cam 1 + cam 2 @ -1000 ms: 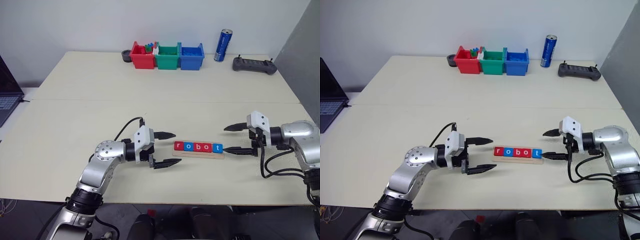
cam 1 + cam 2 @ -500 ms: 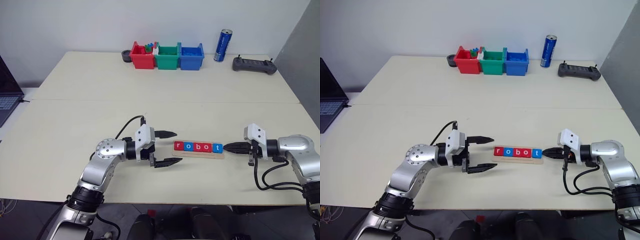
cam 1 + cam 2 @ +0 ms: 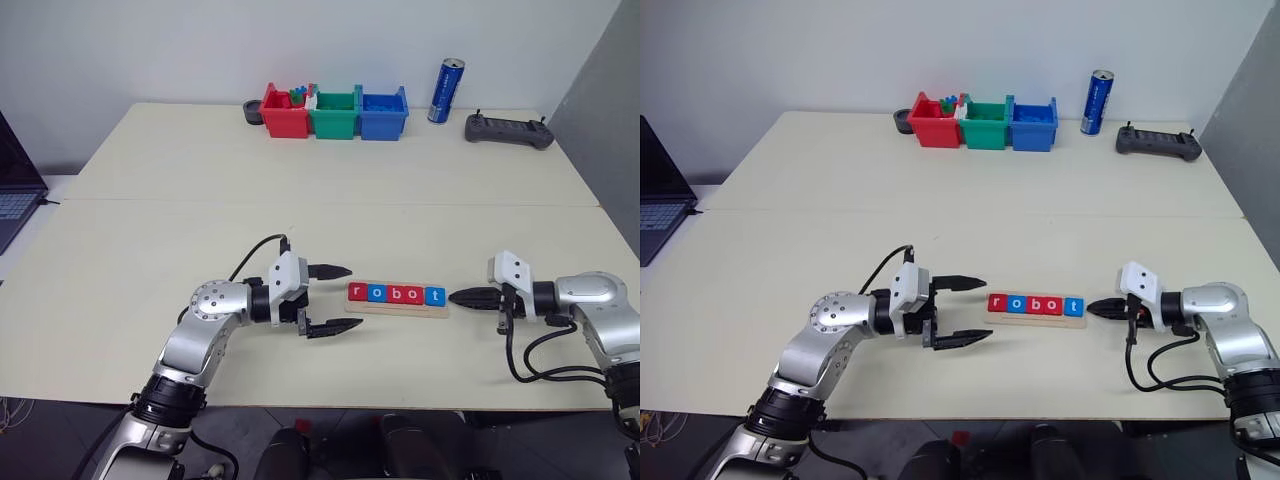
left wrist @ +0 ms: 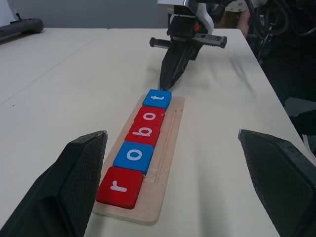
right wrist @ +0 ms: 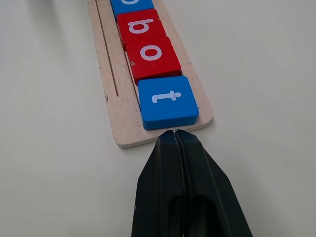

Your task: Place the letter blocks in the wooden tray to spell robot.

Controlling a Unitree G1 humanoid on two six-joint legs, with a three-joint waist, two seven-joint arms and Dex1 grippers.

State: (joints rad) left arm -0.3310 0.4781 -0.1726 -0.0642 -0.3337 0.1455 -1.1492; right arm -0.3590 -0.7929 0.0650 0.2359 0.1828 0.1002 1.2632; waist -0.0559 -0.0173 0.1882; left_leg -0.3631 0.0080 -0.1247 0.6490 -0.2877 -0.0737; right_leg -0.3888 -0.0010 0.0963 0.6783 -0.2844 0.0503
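Note:
The wooden tray (image 3: 400, 309) lies on the table near the front edge, between my two grippers. Five letter blocks (image 3: 396, 294) sit in it in a row reading r, o, b, o, t, coloured red, blue, red, red, blue. My left gripper (image 3: 356, 295) is open at the r (image 4: 120, 186) end, one finger on each side of the tray's line, holding nothing. At the opposite end, my right gripper (image 3: 452, 296) is shut and empty. Its tip (image 5: 174, 132) lies low at the tray's end edge, just behind the blue t block (image 5: 168, 101).
At the table's far edge stand a red bin (image 3: 285, 112), a green bin (image 3: 334, 114) and a blue bin (image 3: 382, 112), with a blue can (image 3: 445, 90) and a black controller (image 3: 508, 130) to their right. A laptop (image 3: 10, 200) sits at the left edge.
My right gripper has shut its fingers and sunk to table height at the t end of the tray. The left gripper and the blocks have stayed put.

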